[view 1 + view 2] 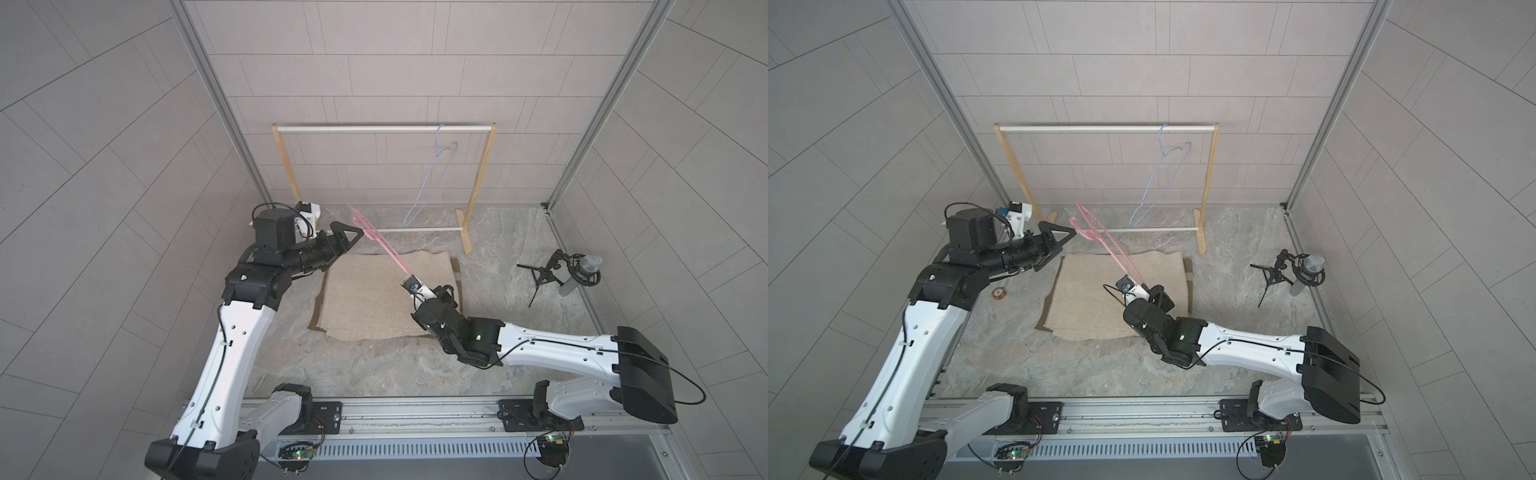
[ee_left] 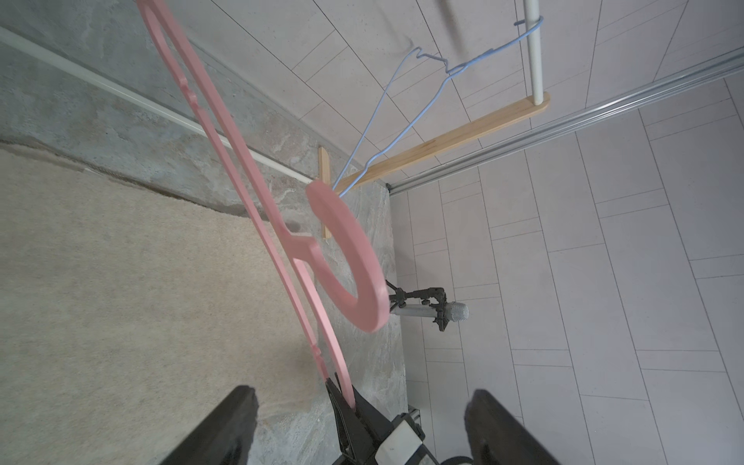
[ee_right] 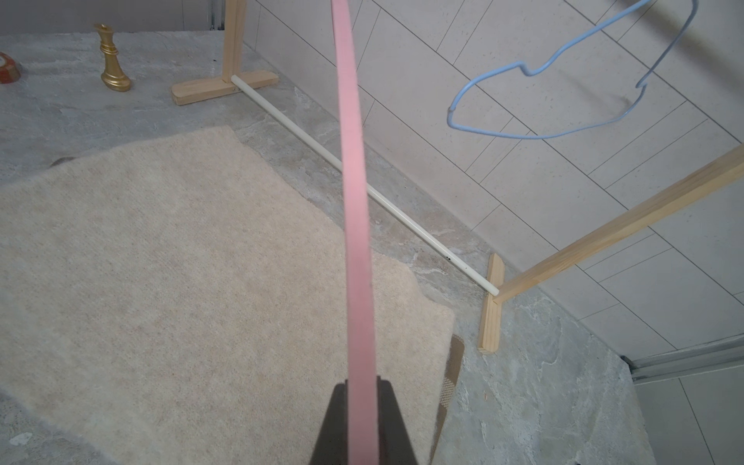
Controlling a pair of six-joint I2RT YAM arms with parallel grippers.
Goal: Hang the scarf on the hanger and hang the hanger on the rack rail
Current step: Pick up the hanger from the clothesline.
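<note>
Right tool (image 3: 362, 388) is clamped tight on one end of a flat pink plastic hanger (image 3: 354, 201), which shows as a thin edge-on strip rising from its jaws in the right wrist view. In both top views the hanger slants away from that grip, up over the middle of the scarf's far edge, toward the left tool (image 1: 357, 234). That tool stands wide open and holds nothing. The left wrist view shows its two black fingers (image 2: 225, 426) spread well apart, with the hanger's curved hook ahead between them. The hook seems clear of both fingers, though the top views are too coarse to settle this.

Below the hanger, the beige woolly scarf (image 1: 374, 299) lies folded flat in a rough rectangle on the grey stone-patterned desk (image 1: 519, 332). Neither tool touches it.

Behind the scarf stands a light wooden rack with white rails (image 1: 382, 128). A thin blue wire hanger (image 3: 487, 76) hangs from the top rail near the right post. A silver microphone on a small black tripod (image 1: 582, 270) sits by the desk's right edge, well apart from the scarf. A gold chess piece (image 3: 112, 60) stands near the rack's left foot.
</note>
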